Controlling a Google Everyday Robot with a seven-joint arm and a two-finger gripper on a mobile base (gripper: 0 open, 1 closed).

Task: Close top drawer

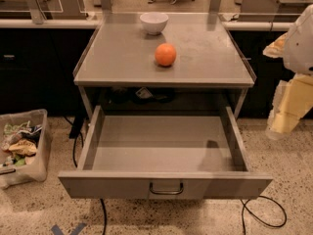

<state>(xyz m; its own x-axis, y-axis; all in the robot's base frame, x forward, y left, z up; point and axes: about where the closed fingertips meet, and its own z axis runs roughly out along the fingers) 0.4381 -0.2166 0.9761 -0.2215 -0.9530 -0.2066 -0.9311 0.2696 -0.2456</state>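
Observation:
The top drawer (pixel 164 185) is pulled far out of the grey metal cabinet. It is wide, shallow and grey, and its inside looks empty. Its flat front panel has a small dark wire handle (pixel 166 188) at the centre. My gripper (pixel 288 109) is at the right edge of the view, beside and above the drawer's right side, apart from it. The white arm housing (pixel 301 40) sits above it. The gripper holds nothing that I can see.
An orange (pixel 166 54) and a white bowl (pixel 154 23) stand on the cabinet top (pixel 122 58). A clear bin (pixel 22 148) with wrappers sits on the floor at left. Black cables (pixel 264 214) lie on the speckled floor under and right of the drawer.

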